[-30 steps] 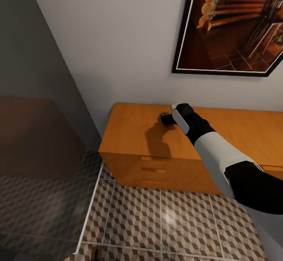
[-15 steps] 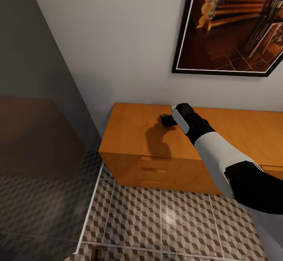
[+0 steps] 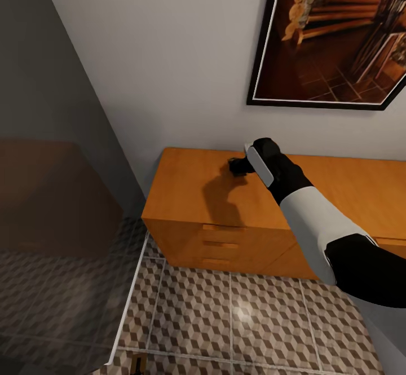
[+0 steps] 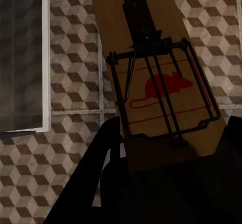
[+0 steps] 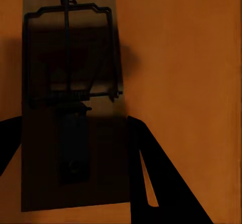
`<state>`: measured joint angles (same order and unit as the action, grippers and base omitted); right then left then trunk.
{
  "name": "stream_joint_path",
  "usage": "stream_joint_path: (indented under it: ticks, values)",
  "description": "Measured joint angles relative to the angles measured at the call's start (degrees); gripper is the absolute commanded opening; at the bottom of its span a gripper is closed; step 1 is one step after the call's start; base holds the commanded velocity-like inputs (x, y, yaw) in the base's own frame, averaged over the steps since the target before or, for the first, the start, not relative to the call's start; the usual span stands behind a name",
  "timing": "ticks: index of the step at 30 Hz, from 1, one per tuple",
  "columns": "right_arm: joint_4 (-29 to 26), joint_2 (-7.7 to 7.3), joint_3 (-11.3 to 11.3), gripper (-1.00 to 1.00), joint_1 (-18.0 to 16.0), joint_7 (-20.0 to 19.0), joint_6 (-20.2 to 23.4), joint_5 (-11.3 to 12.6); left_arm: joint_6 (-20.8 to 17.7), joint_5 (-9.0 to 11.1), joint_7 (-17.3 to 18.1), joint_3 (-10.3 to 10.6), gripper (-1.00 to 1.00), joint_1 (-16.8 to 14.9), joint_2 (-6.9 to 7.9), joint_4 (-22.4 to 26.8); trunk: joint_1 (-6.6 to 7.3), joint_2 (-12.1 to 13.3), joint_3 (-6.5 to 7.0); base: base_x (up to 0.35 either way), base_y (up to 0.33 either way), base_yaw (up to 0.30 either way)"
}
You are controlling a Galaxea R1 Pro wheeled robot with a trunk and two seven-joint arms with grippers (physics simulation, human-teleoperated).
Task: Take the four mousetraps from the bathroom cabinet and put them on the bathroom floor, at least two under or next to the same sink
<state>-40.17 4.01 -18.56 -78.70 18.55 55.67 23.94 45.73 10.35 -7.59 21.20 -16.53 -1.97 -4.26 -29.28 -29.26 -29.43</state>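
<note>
My right gripper (image 3: 239,166) hovers over the back of the orange-brown cabinet (image 3: 186,194) top. In the right wrist view it (image 5: 73,133) is shut on a brown wooden mousetrap (image 5: 70,82), one finger on each long edge, with the cabinet top (image 5: 191,57) behind it. In the left wrist view my left gripper (image 4: 169,146) is shut on another mousetrap (image 4: 161,93) with a red mouse print, held above the cube-patterned bathroom floor (image 4: 70,57). That trap's tip (image 3: 137,363) shows at the head view's bottom edge. The bathroom sink is out of view.
A dark glass panel (image 3: 51,206) with a white bottom rail (image 3: 128,301) stands left of the cabinet. A framed picture (image 3: 338,36) hangs on the wall above it. Patterned floor (image 3: 237,318) lies open before the cabinet drawers (image 3: 221,245).
My right gripper has risen slightly and shifted toward the wall with the mousetrap in it; its shadow on the cabinet top has moved with it. The camera has not moved.
</note>
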Motion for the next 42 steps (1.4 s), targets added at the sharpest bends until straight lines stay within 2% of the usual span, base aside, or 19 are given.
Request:
stream_joint_path:
  ticks: [7, 42]
  values:
    - [-1.11, 0.02, 0.08, -1.0, 0.0, 0.09, 0.54, -0.01, 0.0, 0.0, 0.0, 0.0, -1.0, 0.0, 0.0, -0.06, -0.03, 0.01, 0.0, -0.228, 0.0, 0.0]
    - [-1.14, 0.09, -0.23, -1.0, 0.0, 0.18, 0.59, 0.01, 0.0, 0.0, -0.01, 0.0, -1.0, 0.0, 0.0, -0.08, -0.03, 0.01, 0.0, -0.339, 0.0, 0.0]
